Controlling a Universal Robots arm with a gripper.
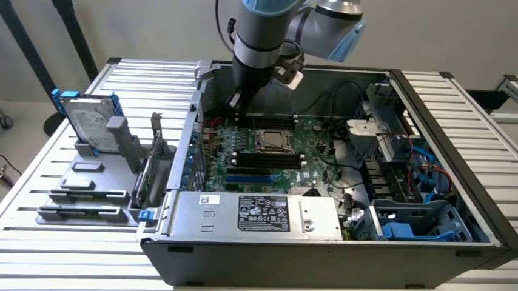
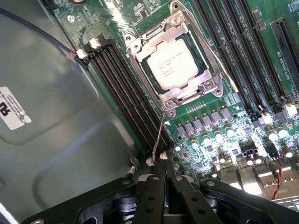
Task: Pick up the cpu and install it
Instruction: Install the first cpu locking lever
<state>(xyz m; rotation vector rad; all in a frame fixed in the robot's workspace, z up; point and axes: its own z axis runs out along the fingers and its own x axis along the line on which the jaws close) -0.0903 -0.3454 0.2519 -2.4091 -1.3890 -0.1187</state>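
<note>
Exterior view: the hand hangs inside the open computer case, upper centre, above the motherboard — the cpu sits mid-frame in its socket.

Wrist view: the hand is closed, holding nothing — the cpu, upper centre, lies framed by the socket bracket.

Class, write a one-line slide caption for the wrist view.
Shut gripper hovers over the motherboard, with the cpu seated in its socket frame.

cpu print – too small
</note>
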